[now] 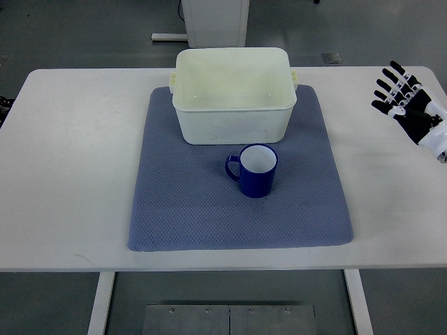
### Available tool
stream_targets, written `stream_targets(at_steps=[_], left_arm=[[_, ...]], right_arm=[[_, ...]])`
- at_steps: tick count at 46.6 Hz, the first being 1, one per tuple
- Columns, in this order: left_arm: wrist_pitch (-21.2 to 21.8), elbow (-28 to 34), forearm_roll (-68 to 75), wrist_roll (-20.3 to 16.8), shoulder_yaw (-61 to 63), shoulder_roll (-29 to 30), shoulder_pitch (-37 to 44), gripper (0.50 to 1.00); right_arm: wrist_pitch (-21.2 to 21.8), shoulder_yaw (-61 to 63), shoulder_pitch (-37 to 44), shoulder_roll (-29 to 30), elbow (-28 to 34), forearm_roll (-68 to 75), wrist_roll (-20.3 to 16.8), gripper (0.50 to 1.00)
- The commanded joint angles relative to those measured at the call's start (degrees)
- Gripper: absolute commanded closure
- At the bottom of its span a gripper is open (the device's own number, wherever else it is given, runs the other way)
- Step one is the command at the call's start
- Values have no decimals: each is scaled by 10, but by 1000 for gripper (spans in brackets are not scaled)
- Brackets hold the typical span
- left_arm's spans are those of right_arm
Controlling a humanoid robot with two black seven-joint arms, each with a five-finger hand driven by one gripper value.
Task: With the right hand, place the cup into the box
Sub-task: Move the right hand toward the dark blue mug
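A dark blue cup (256, 171) with a white inside stands upright on the blue-grey mat (188, 209), its handle pointing left. Just behind it sits a cream plastic box (233, 122), open at the top and with nothing inside. My right hand (398, 94) hovers over the table's far right side, well to the right of the cup and box, its black and white fingers (388, 87) spread and holding nothing. The left arm does not show.
The mat lies in the middle of a white table (70, 174). A white cabinet base (215, 21) stands on the floor behind the table. A metal plate (229, 319) sits below the table's front edge.
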Motion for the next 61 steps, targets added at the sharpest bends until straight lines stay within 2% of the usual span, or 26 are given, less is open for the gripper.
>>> stream_targets(at_steps=[1,8,13,34,61], left_arm=[[0,0,0,0,0,0,-1,500],[0,0,0,0,0,0,0,500],[0,-1,0,0,0,0,0,500],[0,0,0,0,0,0,-1,500],[0,-1,0,0,0,0,0,500]], right_arm=[[30,-18,-1,-11,14,0,16,500],[43,-68,-4,-35,63,-1,55,500],[44,-94,-6,-37,82,-4,55,500],[56,-147,-15,-31,87,-13,55,500],[60,-147,-20,-6,113,-34,55,500]])
